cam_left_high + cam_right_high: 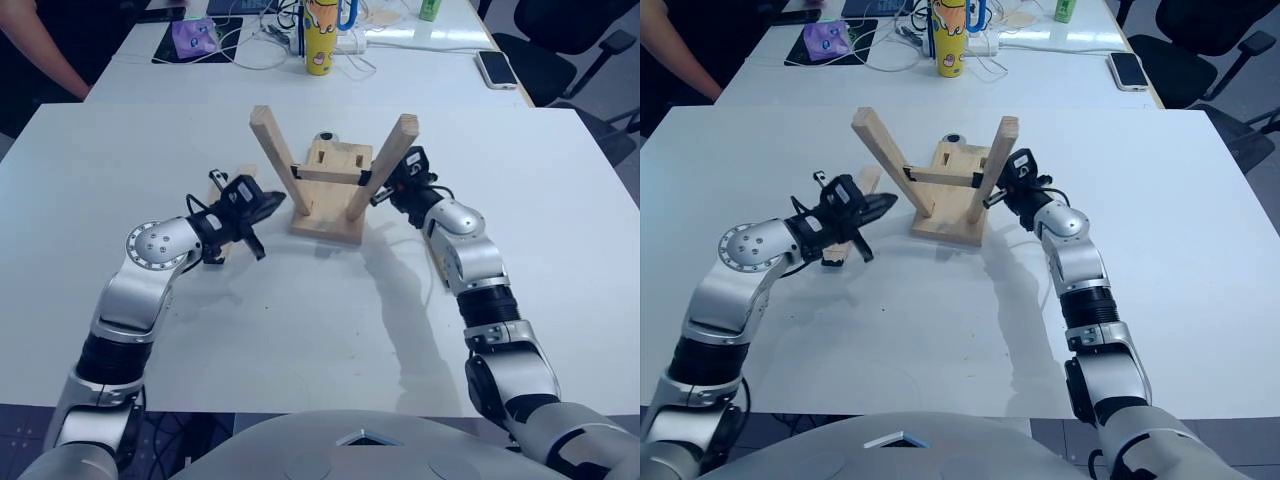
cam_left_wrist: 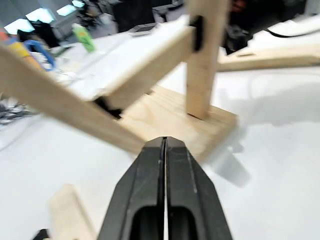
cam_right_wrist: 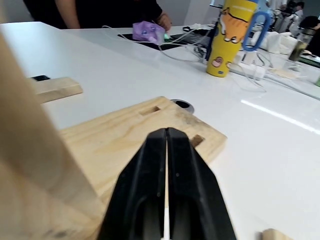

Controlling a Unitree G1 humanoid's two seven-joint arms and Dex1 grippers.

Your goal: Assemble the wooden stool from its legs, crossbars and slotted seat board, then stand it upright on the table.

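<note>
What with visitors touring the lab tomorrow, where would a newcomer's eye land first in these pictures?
First on the half-built stool in the middle of the white table: its seat board lies flat with two legs splayed upward, joined by a crossbar. Next, the black grippers flanking it, both shut: the left gripper by a loose wooden piece, the right gripper beside the right-hand leg. A yellow cup stands on the far table.

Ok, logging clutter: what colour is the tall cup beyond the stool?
Cup: yellow with cartoon print, best in right wrist view.
</note>
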